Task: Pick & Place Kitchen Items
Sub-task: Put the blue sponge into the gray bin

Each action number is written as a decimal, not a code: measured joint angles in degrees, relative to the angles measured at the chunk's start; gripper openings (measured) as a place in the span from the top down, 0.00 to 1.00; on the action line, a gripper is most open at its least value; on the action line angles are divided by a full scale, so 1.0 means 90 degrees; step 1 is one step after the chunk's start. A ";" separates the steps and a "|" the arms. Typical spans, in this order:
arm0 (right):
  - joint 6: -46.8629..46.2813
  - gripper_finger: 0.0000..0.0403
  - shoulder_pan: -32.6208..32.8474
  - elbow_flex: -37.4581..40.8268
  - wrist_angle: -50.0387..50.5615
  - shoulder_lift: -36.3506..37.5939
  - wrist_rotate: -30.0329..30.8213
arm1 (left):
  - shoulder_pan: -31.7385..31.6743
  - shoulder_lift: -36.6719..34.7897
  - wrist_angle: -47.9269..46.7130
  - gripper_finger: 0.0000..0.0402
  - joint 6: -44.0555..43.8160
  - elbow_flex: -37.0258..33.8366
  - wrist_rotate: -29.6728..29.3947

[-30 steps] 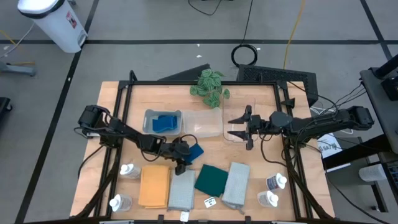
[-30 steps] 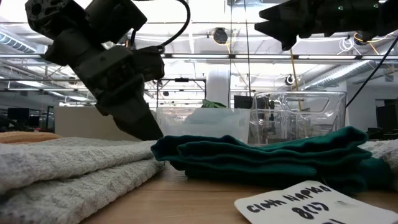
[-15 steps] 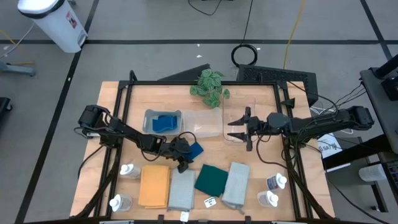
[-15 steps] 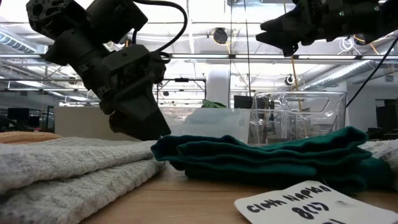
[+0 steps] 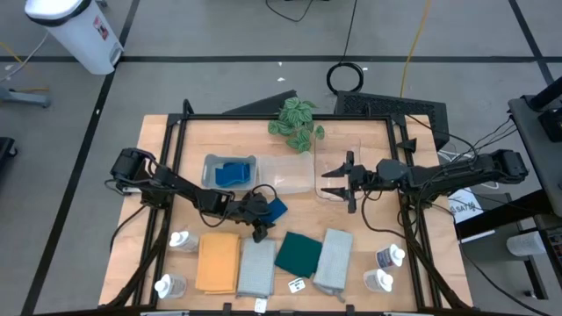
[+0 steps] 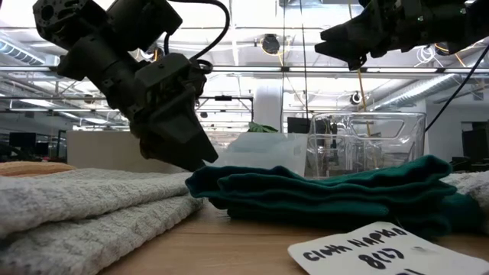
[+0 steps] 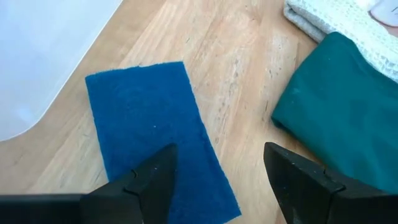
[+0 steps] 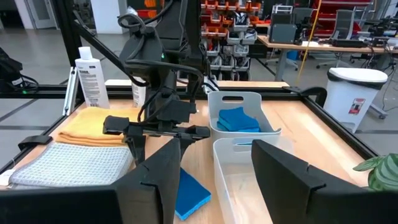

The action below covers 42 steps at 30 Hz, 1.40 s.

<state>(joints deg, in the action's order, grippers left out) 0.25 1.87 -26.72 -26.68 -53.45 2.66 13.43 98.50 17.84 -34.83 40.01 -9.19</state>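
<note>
A blue sponge (image 5: 276,211) lies flat on the wooden table (image 5: 360,224), also in the left wrist view (image 7: 152,124). My left gripper (image 5: 260,225) is open and low over the sponge's near end (image 7: 214,186), one finger over the sponge and one beside it. My right gripper (image 5: 332,181) is open and empty above the right clear bin (image 5: 327,195). Folded cloths lie along the near edge: orange (image 5: 219,262), pale grey (image 5: 256,269), dark green (image 5: 299,253) and pale grey-blue (image 5: 334,258). White bottles stand at the near left (image 5: 180,240) and near right (image 5: 391,256). My left gripper stands with open fingers (image 7: 146,180) over the sponge's near end, slanting down from the table's left. Whether a finger touches the sponge I cannot tell.
A bin with blue sponges (image 5: 230,171) and a clear bin (image 5: 285,174) stand side by side behind the sponge. A leafy plant (image 5: 294,118) stands at the far edge. A white label card (image 5: 297,284) lies near the front edge. A black frame (image 5: 176,140) borders the table.
My left gripper has moved only slightly, still low over the blue sponge, and stays open. My right gripper has moved slightly down above the clear bin.
</note>
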 joint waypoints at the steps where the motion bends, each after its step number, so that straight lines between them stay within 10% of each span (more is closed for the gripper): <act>1: 0.0000 0.58 0.0000 -0.0002 -0.0002 0.0000 0.0000 | 0.0002 0.0000 -0.0002 0.39 0.0004 0.0000 -0.0003; 19: -0.0237 0.58 0.0031 -0.0002 -0.0401 0.0000 0.0007 | -0.0161 0.0000 0.0049 0.39 0.1216 0.0000 0.0805; 28: -0.0894 0.58 0.0543 -0.0002 -0.0360 -0.0005 0.0004 | -0.0103 0.0048 0.0153 0.39 0.2606 0.0005 -0.0579; 42: 0.0212 0.58 0.0818 -0.0002 -0.1063 -0.0002 0.0005 | -0.0100 0.0051 -0.0152 0.39 0.2303 0.0007 0.0481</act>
<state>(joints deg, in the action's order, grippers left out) 2.16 9.23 -26.74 -36.25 -53.47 2.70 12.53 98.96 16.48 -14.11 40.07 -4.86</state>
